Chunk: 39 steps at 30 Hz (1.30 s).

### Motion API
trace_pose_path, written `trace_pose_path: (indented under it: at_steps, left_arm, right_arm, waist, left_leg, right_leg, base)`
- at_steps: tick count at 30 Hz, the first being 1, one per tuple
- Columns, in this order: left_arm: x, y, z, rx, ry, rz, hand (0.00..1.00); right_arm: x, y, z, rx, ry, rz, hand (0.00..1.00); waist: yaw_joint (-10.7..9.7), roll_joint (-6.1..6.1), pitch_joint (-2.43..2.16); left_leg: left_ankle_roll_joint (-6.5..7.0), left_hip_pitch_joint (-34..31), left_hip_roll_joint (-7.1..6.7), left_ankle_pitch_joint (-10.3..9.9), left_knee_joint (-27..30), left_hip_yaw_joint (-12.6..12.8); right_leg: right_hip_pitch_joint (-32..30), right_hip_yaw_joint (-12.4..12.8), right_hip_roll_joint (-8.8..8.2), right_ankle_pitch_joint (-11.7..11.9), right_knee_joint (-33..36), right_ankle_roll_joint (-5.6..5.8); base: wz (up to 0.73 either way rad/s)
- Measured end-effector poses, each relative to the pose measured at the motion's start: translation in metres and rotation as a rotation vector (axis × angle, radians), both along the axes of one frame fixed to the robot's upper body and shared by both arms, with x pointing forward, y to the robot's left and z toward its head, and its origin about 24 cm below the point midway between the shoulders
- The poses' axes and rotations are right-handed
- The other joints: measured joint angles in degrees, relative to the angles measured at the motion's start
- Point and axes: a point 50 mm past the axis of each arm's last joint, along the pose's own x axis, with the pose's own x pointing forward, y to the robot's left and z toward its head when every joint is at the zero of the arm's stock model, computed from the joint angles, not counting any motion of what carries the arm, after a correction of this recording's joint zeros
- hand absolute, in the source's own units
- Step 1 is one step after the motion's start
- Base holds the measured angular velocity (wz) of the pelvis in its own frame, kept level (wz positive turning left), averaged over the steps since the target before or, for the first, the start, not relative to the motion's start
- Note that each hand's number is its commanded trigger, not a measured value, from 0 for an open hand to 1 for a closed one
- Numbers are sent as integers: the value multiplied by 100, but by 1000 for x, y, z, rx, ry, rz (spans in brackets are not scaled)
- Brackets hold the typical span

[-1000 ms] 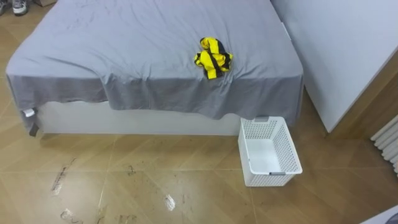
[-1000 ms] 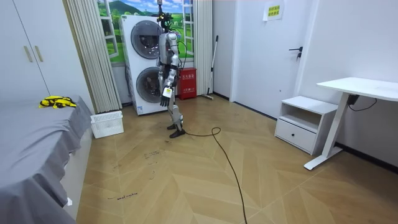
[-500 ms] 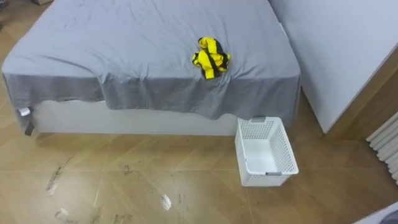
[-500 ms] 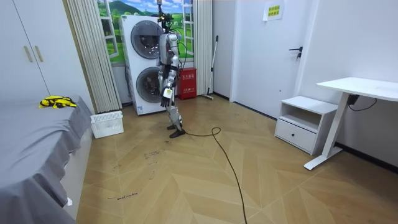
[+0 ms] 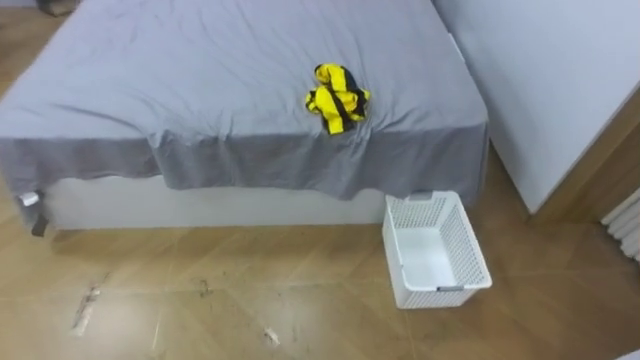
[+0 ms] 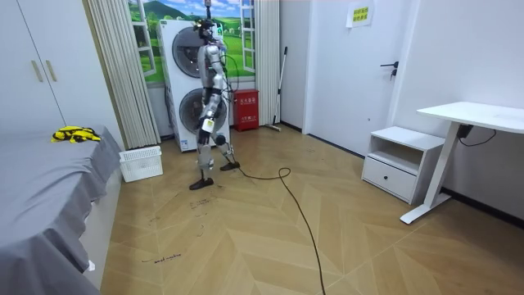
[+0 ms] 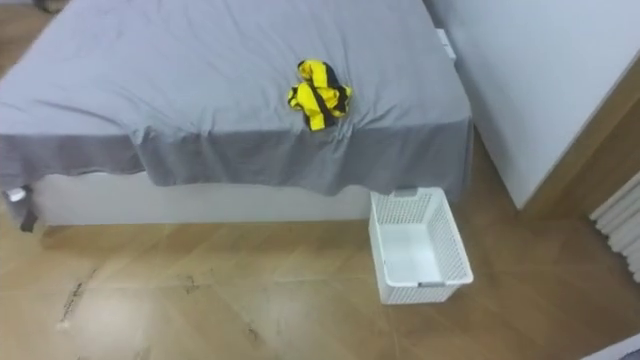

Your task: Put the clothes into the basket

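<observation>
Still no contact with the clothes (image 5: 338,95): a small yellow bundle with dark stripes, crumpled on the grey bed (image 5: 200,70) close to its near edge, unmoved on the sheet against half a second and a second back. Just below and right of the bundle, down on the wood floor (image 5: 200,310) and just beside the hanging sheet: the white lattice basket (image 5: 441,297), upright, mouth up, nothing inside. Noted a slight shift of bed, bundle and basket together across the eye views; put down to the head moving, not to the things. Confirmed in the room view: caught mid-stride, one foot forward, off the earlier spot in front of the stacked washing machines (image 6: 187,82) and heading toward bed and basket at the room view's left, well apart from both as yet. Left hand (image 6: 209,125), taken as left from the body's facing, hanging at hip height with nothing seen in it; too small to call spread or curled. Read as the approach leg only: walking begun, nothing picked up, nothing dropped in. Judged next: close in on the bed edge beside the basket, then lean over for the bundle. Worth watching: loose cloth likely to trail or drag on the sheet when lifted.
</observation>
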Motion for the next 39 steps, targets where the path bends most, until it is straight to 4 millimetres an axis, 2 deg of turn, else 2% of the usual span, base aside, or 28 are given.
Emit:
trace_pose_path:
  at_steps: [2,4,5,7,8,9,10,12,14,15,16,18,20,21,22,23,25,27,28,29,30,31,32,33,35,36,37,39]
  left_arm:
    - [1,-3,0,-4,-1,-19,0]
    - [1,-5,-1,-3,6,-50,0]
    - [0,-5,-1,2,15,-64,0]
    - [-7,-7,-3,10,42,-111,0]
    - [-7,-7,-3,15,46,-126,0]
    - [-5,-6,-2,34,48,-171,0]
    - [0,-6,-1,50,43,-215,0]
    - [4,-8,-1,59,38,-258,0]
    - [7,-14,-1,54,41,-305,0]
    - [7,-19,-2,48,44,-334,0]
    - [7,-21,-3,43,49,-347,0]
    - [9,-25,-3,42,49,-375,0]
    - [11,-23,-2,50,45,-385,0]
    - [9,-23,-3,51,56,-388,0]
    - [6,-23,-3,51,61,-389,0]
    - [2,-21,-4,52,72,-383,0]
    - [-3,-17,-4,56,83,-356,0]
    - [-6,-13,-3,65,72,-329,0]
    - [-15,-11,-3,66,89,-319,0]
    - [-17,-11,-4,66,92,-316,0]
    - [-11,-12,-3,62,75,-309,0]
    - [-2,-12,-1,65,48,-309,0]
    - [3,-12,0,64,31,-306,0]
    - [9,-14,2,60,3,-303,0]
    - [12,-16,3,51,-16,-290,0]
    - [16,-17,3,52,-30,-291,0]
    - [12,-16,3,58,-19,-299,0]
    - [14,-15,4,71,-23,-324,0]
  right_arm:
    - [-1,-2,0,-5,-7,-18,0]
    - [-3,-1,0,0,-16,-35,0]
    - [-2,0,0,5,-25,-57,0]
    - [8,-1,2,2,-67,-79,0]
    - [12,-1,2,4,-85,-81,0]
    - [21,-1,4,7,-125,-80,0]
    - [31,0,6,11,-165,-79,0]
    - [40,1,9,22,-209,-87,0]
    - [49,2,12,27,-252,-97,0]
    - [55,2,13,24,-274,-95,0]
    - [61,2,15,25,-303,-95,0]
    - [67,2,17,16,-338,-97,0]
    - [82,3,22,16,-388,-87,0]
    - [92,3,27,7,-432,-68,0]
    - [96,3,29,5,-454,-61,0]
    - [105,5,33,6,-491,-50,0]
    - [110,6,36,9,-511,-46,0]
    - [113,6,39,16,-528,-47,0]
    - [118,9,42,29,-558,-54,0]
    - [122,9,45,34,-579,-65,0]
    - [127,8,47,29,-604,-70,0]
    - [129,8,49,22,-608,-76,0]
    - [130,8,50,18,-611,-77,0]
    - [134,8,53,10,-631,-69,0]
    - [141,7,61,8,-671,-82,0]
    - [144,7,64,5,-687,-87,0]
    - [140,8,63,-6,-673,-77,0]
    - [142,6,64,-29,-679,-39,0]
  waist:
    - [-16,2,-3]
    - [-4,-4,14]
    - [5,-3,25]
    - [35,121,65]
    - [26,138,64]
    - [-6,167,71]
    - [-16,231,126]
    - [-96,291,140]
    - [-145,371,153]
    - [-141,412,157]
    - [-159,468,164]
    - [-167,545,121]
    - [-110,557,96]
    - [-120,660,49]
    - [-112,736,22]
    - [-114,880,27]
    - [-147,890,34]
    - [-250,733,81]
    - [-265,673,56]
    - [-285,654,60]
    - [-419,629,115]
    - [-428,538,160]
    - [-420,478,162]
    - [-337,395,178]
    - [-188,427,160]
    - [-154,470,129]
    - [-158,434,34]
    - [-175,314,19]
  left_leg:
    - [117,27,-168,-384,294,61]
    - [219,309,-267,-636,313,64]
    - [287,607,-337,-751,216,58]
    - [388,1202,-374,-1005,19,-104]
    - [399,1308,-368,-1050,-31,-151]
    - [394,1472,-351,-1106,-119,-254]
    - [392,1637,-287,-1168,-148,-376]
    - [382,1789,-160,-1297,-178,-573]
    - [367,1955,-64,-1449,-219,-767]
    - [357,2139,-32,-1536,-323,-850]
    - [330,2358,-4,-1610,-426,-960]
    - [284,2719,63,-1713,-648,-1097]
    - [172,2914,116,-1866,-650,-1192]
    - [-16,2995,237,-1975,-613,-1221]
    - [-139,3020,326,-2042,-558,-1211]
    - [-438,3101,537,-2129,-393,-1098]
    - [-793,3143,719,-1987,161,-706]
    - [-1048,2954,824,-1266,1432,-408]
    - [-1067,2701,915,-802,2235,-330]
    - [-1031,2542,971,-774,2570,-325]
    - [-834,2158,1194,-1078,3029,-316]
    - [-807,1755,1297,-1452,3132,-320]
    - [-825,1550,1305,-1585,3065,-319]
    - [-891,1168,1295,-1819,2697,-281]
    - [-972,804,1295,-1856,1645,-320]
    - [-670,596,1310,-1453,1176,-302]
    - [-593,781,1207,-1343,894,-244]
    - [-505,1099,971,-1207,425,-130]
  right_leg:
    - [13,1,-201,-11,396,45]
    - [-337,-1,-316,111,1652,230]
    - [-640,4,-408,493,2646,320]
    - [-1238,-61,-452,1853,4142,203]
    - [-1399,-151,-452,1814,4427,152]
    - [-1812,-281,-361,1477,4744,27]
    - [-2168,-438,-168,1125,4693,-86]
    - [-2689,-627,174,782,3957,-160]
    - [-3036,-663,511,798,2570,-197]
    - [-3156,-771,615,988,1526,-224]
    - [-3187,-879,708,1444,701,-278]
    - [-3140,-1055,776,2095,-59,-416]
    - [-3149,-1074,874,2694,-205,-741]
    - [-3139,-1097,968,2815,-62,-803]
    - [-3101,-1150,1033,2787,69,-848]
    - [-3010,-1282,1175,2552,379,-945]
    - [-2804,-1388,1241,2143,743,-989]
    - [-2256,-1670,1225,1759,859,-1073]
    - [-1860,-1699,1228,1589,545,-1073]
    - [-1693,-1672,1240,1501,406,-1020]
    - [-1415,-1668,1302,1457,238,-1002]
    - [-1224,-1527,1296,1453,98,-993]
    - [-1181,-1390,1278,1441,61,-957]
    - [-1094,-1169,1226,1413,1,-904]
    - [-1036,-1052,1198,1358,-35,-808]
    - [-1026,-951,1170,1252,27,-714]
    - [-1039,-915,1045,1189,112,-596]
    - [-1017,-883,874,1161,77,-501]
  base:
    - [3]
    - [8]
    - [0]
    - [0]
    - [14]
    - [33]
    - [38]
    - [52]
    - [46]
    - [31]
    - [34]
    - [29]
    - [3]
    - [-9]
    - [-16]
    - [-15]
    - [5]
    - [5]
    - [-14]
    - [3]
    - [30]
    - [30]
    - [-5]
    - [-55]
    - [-72]
    - [-42]
    - [-21]
    - [-10]
